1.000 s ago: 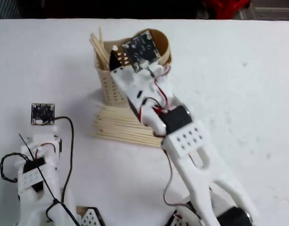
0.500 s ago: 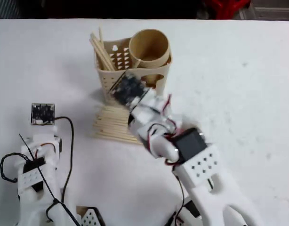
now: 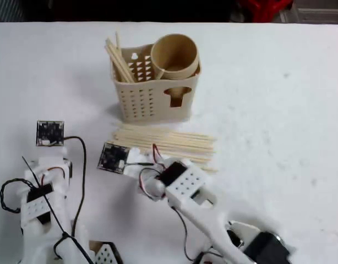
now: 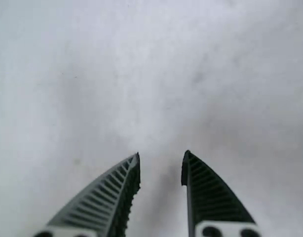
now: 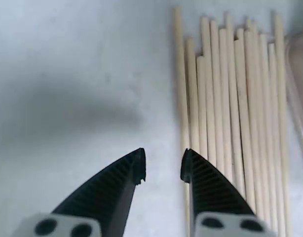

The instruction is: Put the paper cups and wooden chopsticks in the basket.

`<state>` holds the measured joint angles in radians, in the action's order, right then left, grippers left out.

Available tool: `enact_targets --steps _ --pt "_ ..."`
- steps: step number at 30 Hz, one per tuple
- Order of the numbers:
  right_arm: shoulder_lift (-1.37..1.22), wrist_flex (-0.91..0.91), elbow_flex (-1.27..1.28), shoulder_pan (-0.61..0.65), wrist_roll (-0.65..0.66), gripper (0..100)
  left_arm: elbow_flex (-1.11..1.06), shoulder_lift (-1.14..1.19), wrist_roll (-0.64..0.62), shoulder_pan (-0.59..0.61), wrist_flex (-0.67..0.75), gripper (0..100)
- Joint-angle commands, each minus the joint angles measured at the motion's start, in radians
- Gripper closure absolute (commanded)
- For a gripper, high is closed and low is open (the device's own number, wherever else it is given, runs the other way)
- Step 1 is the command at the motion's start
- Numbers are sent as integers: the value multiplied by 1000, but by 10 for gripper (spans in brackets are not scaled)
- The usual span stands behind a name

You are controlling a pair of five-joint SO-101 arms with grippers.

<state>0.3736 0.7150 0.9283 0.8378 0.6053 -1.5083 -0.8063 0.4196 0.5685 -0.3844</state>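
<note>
A cream perforated basket (image 3: 152, 102) stands at the table's back middle. A brown paper cup (image 3: 174, 55) sits upright inside it, beside several wooden chopsticks (image 3: 116, 55) leaning in its left corner. A flat row of more chopsticks (image 3: 163, 144) lies on the table just in front of the basket. My right arm (image 3: 180, 184) is low at the near side of that row. My right gripper (image 5: 163, 163) is open by a narrow gap over bare table, and one finger tip is over the outermost chopstick (image 5: 230, 98), partway along it. My left gripper (image 4: 161, 163) is open over bare table, holding nothing.
The left arm (image 3: 39, 192) rests at the front left with a black cable (image 3: 81, 165) looping beside it. White table (image 3: 279, 110) stretches free to the right of the basket and at the far left.
The right arm has pulled back from over the basket to the front of the table, uncovering the chopstick row. The cup stays in the basket. The left arm has not moved.
</note>
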Motion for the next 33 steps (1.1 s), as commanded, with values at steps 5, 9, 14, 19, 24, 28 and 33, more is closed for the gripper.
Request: enact_targets --steps 5,9,14,19,24,28,33 --pt "-157 -76 -48 7 11 871 6 -24 2 2 11 846" --pt "-182 -77 -51 7 11 872 6 -24 2 2 11 846" --pt "-170 -74 -54 -18 11 871 6 -24 2 2 11 846" --pt "-77 -73 -55 -94 3 868 6 -24 2 2 11 846" --pt "-68 -74 -55 -107 9 868 6 -24 2 2 11 846" --pt "-171 -102 -86 -107 12 868 6 -24 2 2 11 846" --pt "-314 -93 -146 -104 12 875 6 -24 2 2 11 846"
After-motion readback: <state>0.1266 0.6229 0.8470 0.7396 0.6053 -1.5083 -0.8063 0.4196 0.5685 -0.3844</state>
